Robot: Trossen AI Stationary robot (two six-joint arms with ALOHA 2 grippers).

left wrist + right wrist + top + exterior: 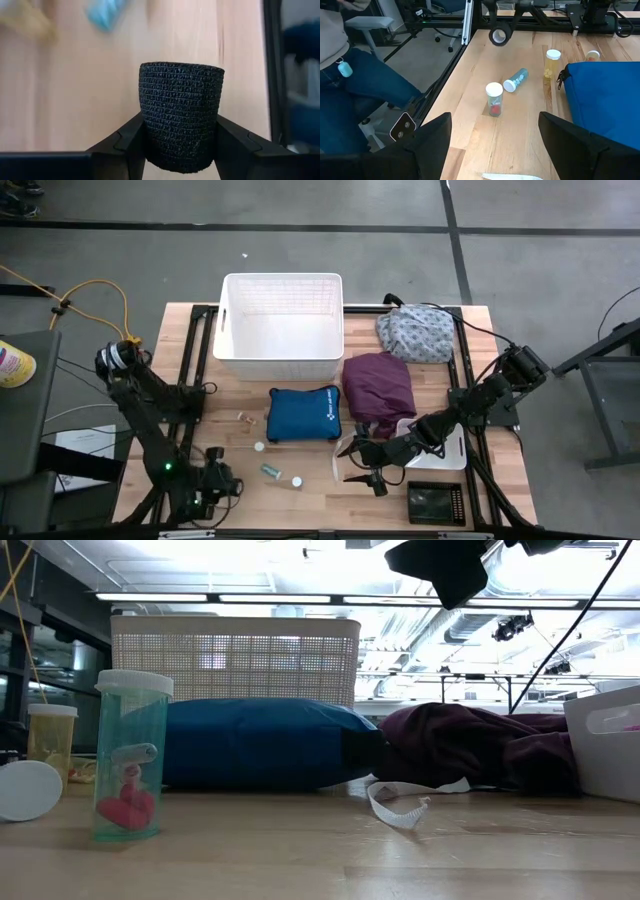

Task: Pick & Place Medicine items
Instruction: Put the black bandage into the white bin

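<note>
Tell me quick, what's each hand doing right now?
Left hand: closed on the black bandage roll.
Right hand: open, holding nothing.

On the table there is one white basket (281,326), one blue zip pouch (303,413), one purple cloth bundle (378,388) and one floral cloth bundle (415,334). Four small vials can be counted in the right wrist view: one upright with a white cap and something red inside (493,99), one bluish one lying on its side (515,80), one upright yellowish one (552,63), and one more farther back (592,55) (only partly visible). There is also one small white tray (441,448), one flat black box (435,503) and one loose white strap (397,809)
</note>
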